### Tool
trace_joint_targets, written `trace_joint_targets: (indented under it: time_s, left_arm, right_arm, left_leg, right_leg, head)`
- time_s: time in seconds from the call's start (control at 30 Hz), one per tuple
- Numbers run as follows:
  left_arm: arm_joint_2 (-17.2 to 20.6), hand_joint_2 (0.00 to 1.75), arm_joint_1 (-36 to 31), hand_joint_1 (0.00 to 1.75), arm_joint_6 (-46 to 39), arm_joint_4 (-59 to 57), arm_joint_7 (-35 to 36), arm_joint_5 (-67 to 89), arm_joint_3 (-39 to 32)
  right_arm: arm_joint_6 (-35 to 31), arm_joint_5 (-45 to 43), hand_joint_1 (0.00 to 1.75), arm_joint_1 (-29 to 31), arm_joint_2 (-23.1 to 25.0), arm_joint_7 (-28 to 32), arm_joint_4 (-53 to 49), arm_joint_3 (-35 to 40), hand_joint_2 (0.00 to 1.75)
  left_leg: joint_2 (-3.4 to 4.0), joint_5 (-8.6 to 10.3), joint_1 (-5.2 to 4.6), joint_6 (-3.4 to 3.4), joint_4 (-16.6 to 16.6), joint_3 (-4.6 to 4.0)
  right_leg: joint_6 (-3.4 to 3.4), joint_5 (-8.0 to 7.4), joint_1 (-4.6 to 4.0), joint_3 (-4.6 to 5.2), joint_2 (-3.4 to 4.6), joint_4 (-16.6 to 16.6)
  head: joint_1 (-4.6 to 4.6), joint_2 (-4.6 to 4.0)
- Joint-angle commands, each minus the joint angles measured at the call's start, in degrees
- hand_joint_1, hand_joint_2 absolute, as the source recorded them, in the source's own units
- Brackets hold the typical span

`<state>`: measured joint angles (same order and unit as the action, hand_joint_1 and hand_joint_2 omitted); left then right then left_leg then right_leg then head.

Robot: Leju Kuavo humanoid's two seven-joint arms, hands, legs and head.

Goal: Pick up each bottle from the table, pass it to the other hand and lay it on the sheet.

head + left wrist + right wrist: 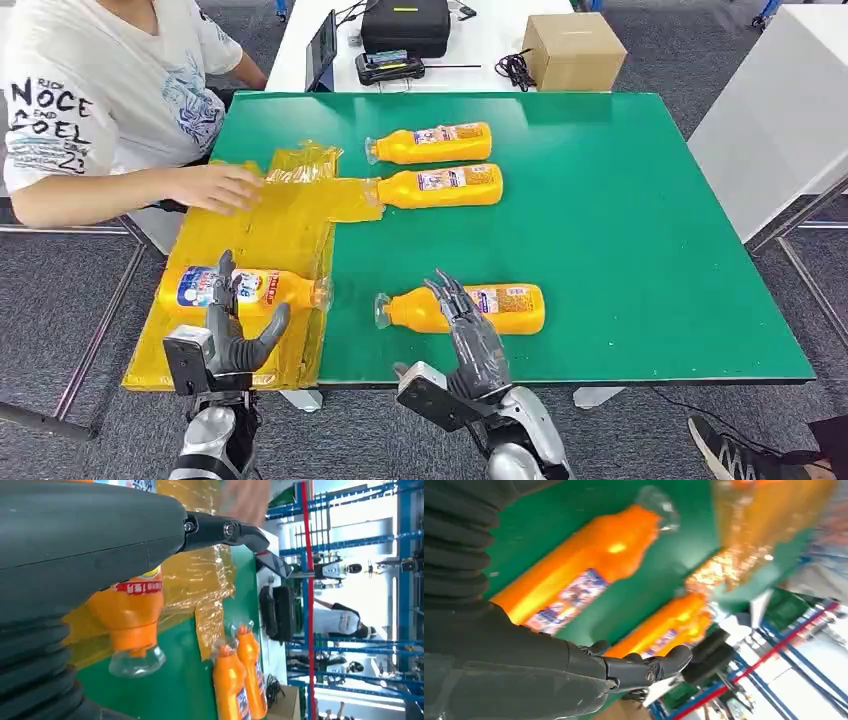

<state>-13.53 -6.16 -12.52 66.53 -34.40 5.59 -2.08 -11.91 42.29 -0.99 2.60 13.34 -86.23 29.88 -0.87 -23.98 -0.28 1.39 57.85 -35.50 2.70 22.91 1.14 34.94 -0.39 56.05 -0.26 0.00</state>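
The left hand (232, 325) rests released around a bottle (240, 289) already lying on the sheet (260, 235) (a person's hand is at the sheet's far end), while the right hand (470, 330), released too, hovers above the nearest bench (640, 250) bottle (500, 306), probably to grasp it.

Green table (640, 250): bottles (445, 186), yellow sheet (270, 235)

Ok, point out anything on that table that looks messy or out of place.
The yellow sheet is crumpled and bunched at its far end, and a strip of it reaches under the neck of one bottle. A person's hand is pressing on the sheet. The bottles all lie flat; nothing looks spilled or broken.
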Motion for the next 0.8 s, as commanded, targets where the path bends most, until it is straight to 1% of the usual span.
trace_joint_targets:
  time_s: [0.03, 0.1, 0.17, 0.2, 0.23, 0.3, 0.33, 0.4, 0.43, 0.6, 0.63, 0.73, 0.8]
  left_arm:
    - [-0.31, 1.75, 0.64, 0.00, 0.16, 0.45, 0.79, 0.95, -1.24]
    - [-0.31, 1.75, 0.64, 0.00, 0.16, 0.45, 0.79, 0.95, -1.24]
    - [-0.13, 1.75, 0.34, 0.00, -0.04, -0.23, 0.81, 1.41, -1.14]
    - [-0.11, 1.75, 0.17, 0.00, 0.17, -0.69, 0.81, 1.34, -1.17]
    - [-0.15, 1.75, 0.06, 0.00, 0.39, -0.97, 0.80, 1.31, -1.09]
    - [-0.08, 1.75, -0.36, 0.00, 0.13, -1.69, 0.49, 1.78, -0.89]
    - [-0.05, 1.75, -0.58, 0.00, 0.07, -2.17, 0.50, 1.80, -0.94]
    - [-0.04, 1.75, -0.58, 0.00, 0.15, -2.65, 0.49, 1.79, -0.93]
    - [-0.03, 1.75, -0.78, 0.00, 0.29, -3.33, 0.40, 1.70, -0.95]
    - [-0.09, 1.75, -1.54, 0.00, 1.17, -5.73, 0.36, 1.68, -0.68]
    - [-0.17, 1.75, -1.69, 0.00, 1.22, -5.92, 0.31, 1.75, -0.56]
    - [-0.26, 1.75, -1.83, 0.00, 1.46, -6.12, 0.28, 1.79, -0.27]
    - [-0.17, 1.75, -1.98, 0.00, 1.81, -6.43, 0.39, 1.91, 0.05]
  right_arm:
    - [2.54, -0.53, 0.00, 1.08, -6.16, -1.92, 1.26, -2.03, 1.75]
    - [2.54, -0.53, 0.00, 1.08, -6.16, -1.92, 1.26, -2.03, 1.75]
    - [3.52, -0.88, 0.00, 1.78, -6.14, -2.39, 2.48, -1.98, 1.75]
    - [4.16, -1.11, 0.00, 2.60, -6.60, -2.64, 3.62, -1.85, 1.75]
    - [4.45, -1.54, 0.00, 3.13, -6.63, -2.83, 4.71, -2.13, 1.75]
    - [5.07, -2.06, 0.00, 4.49, -6.98, -2.79, 6.74, -2.30, 1.75]
    - [5.29, -2.33, 0.00, 5.24, -7.08, -2.77, 7.49, -2.49, 1.75]
    - [5.42, -2.46, 0.00, 6.28, -7.18, -2.78, 7.92, -2.89, 1.75]
    - [5.46, -2.51, 0.00, 6.93, -7.23, -2.76, 8.60, -2.66, 1.75]
    - [7.74, -3.33, 0.00, 11.60, -8.45, -3.91, 11.41, -1.84, 1.75]
    - [7.98, -3.57, 0.00, 12.47, -8.56, -4.05, 12.03, -1.96, 1.75]
    - [8.76, -3.88, 0.00, 14.81, -8.77, -4.67, 14.13, -1.52, 1.75]
    - [9.65, -4.46, 0.00, 16.31, -9.11, -5.40, 15.74, -1.05, 1.75]
  left_leg:
    - [0.09, -0.12, 0.07, -0.06, 0.01, 0.27]
    - [0.03, -0.02, 0.00, -0.03, -0.03, 0.10]
    - [0.08, -0.08, 0.05, -0.06, 0.00, 0.18]
    - [0.07, -0.04, 0.02, -0.04, -0.04, 0.14]
    - [0.09, -0.11, 0.06, -0.08, -0.02, 0.27]
    - [0.07, -0.03, 0.01, -0.04, -0.05, 0.15]
    - [0.14, -0.12, 0.07, -0.08, -0.03, 0.32]
    - [0.08, -0.03, 0.03, -0.04, -0.05, 0.18]
    - [0.16, -0.11, 0.09, -0.07, -0.03, 0.33]
    - [0.15, -0.05, 0.03, -0.05, -0.04, 0.21]
    - [0.21, -0.10, 0.05, -0.08, 0.00, 0.31]
    - [0.09, -0.02, 0.00, -0.04, -0.03, 0.19]
    - [0.15, -0.06, 0.04, -0.06, -0.01, 0.25]
  right_leg:
    - [-0.09, 0.06, -0.08, -0.29, 0.05, -0.07]
    - [-0.05, 0.01, -0.01, -0.11, 0.01, -0.05]
    - [-0.09, 0.03, -0.06, -0.19, 0.05, -0.05]
    - [-0.06, 0.01, -0.03, -0.14, 0.05, -0.05]
    - [-0.10, 0.06, -0.07, -0.28, 0.05, -0.06]
    - [-0.05, 0.00, -0.02, -0.15, 0.05, -0.05]
    - [-0.10, 0.05, -0.09, -0.32, 0.10, -0.07]
    - [-0.05, -0.01, -0.04, -0.19, 0.05, -0.08]
    - [-0.10, 0.03, -0.10, -0.35, 0.11, -0.11]
    - [-0.06, -0.01, -0.03, -0.20, 0.12, -0.06]
    - [-0.10, 0.02, -0.07, -0.29, 0.16, -0.05]
    - [-0.05, -0.01, -0.01, -0.19, 0.06, -0.05]
    - [-0.07, 0.00, -0.06, -0.24, 0.11, -0.06]
  head:
    - [0.02, 0.00]
    - [0.02, 0.00]
    - [0.02, 0.00]
    - [-0.02, 0.00]
    - [0.00, 0.00]
    - [0.00, 0.00]
    - [-0.02, 0.00]
    - [-0.02, 0.00]
    - [0.00, 0.00]
    - [-0.02, 0.00]
    - [0.00, 0.00]
    - [0.00, 0.00]
    - [0.00, 0.00]
